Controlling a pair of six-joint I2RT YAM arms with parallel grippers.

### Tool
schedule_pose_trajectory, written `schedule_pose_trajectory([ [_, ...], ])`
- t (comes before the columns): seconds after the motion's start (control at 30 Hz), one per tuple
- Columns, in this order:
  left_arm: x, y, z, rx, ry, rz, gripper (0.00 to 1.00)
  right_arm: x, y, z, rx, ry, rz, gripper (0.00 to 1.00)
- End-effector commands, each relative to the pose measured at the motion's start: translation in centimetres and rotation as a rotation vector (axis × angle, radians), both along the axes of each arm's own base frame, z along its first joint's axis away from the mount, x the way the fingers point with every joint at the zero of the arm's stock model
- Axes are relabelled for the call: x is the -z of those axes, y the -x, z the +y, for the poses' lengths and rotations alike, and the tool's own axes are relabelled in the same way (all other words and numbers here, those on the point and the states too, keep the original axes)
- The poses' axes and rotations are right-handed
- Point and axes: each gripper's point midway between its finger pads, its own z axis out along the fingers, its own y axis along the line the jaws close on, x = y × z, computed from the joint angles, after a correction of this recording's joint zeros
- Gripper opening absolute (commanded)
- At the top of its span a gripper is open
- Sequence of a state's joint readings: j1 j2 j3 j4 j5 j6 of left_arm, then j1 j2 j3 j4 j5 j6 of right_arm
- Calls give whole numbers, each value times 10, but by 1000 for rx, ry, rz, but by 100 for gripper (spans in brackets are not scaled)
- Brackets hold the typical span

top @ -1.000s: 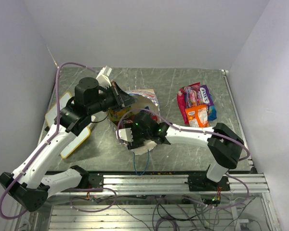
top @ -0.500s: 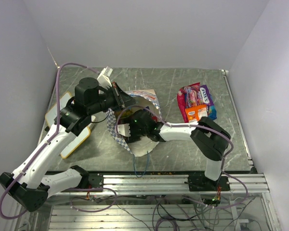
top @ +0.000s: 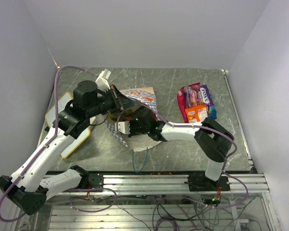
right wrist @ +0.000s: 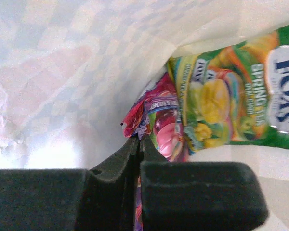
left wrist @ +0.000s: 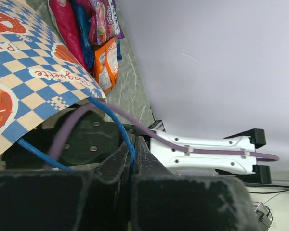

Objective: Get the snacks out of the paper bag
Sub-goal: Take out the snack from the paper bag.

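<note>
The paper bag (top: 140,95) lies on its side mid-table, checkered band up, its mouth facing the arms. My left gripper (left wrist: 133,144) is shut on its thin blue cord handle (left wrist: 116,126) and holds the mouth up. My right gripper (right wrist: 139,141) is inside the bag, shut on the edge of a pink-red snack packet (right wrist: 164,126). A green packet (right wrist: 231,96) lies just beyond it against the bag's inner wall (right wrist: 62,72). In the top view the right gripper (top: 126,126) sits at the bag's mouth. Several snacks (top: 196,103) lie piled on the table to the right.
A yellow-edged whiteboard (top: 62,109) lies at the left under my left arm. The snack pile (left wrist: 94,29), with an orange packet (left wrist: 106,60) at its near end, shows past the bag (left wrist: 29,82) in the left wrist view. Walls close in on both sides.
My right gripper pushed further into the bag and closed on the pink-red packet. The left arm shifted slightly, still holding the handle.
</note>
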State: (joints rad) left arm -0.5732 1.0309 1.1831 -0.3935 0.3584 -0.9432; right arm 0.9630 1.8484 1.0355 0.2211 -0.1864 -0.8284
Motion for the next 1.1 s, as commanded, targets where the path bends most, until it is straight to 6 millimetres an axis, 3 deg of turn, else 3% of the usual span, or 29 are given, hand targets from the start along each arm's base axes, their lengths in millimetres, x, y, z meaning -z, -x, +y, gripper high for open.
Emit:
schedule_pose_trajectory([
  [0.0, -5, 2, 2, -16, 16, -27, 7, -46, 2, -4, 40, -106, -6, 0],
  [0.53, 3, -4, 2, -30, -15, -5, 7, -134, 47, -44, 123, -348, 101, 0],
  [0.73, 5, -3, 7, -50, -32, 2, 7, -164, 72, -56, 98, -434, 179, 0],
  [1.07, 6, -6, 8, -78, -28, 23, 7, -222, 94, -79, 147, -566, 280, 0],
])
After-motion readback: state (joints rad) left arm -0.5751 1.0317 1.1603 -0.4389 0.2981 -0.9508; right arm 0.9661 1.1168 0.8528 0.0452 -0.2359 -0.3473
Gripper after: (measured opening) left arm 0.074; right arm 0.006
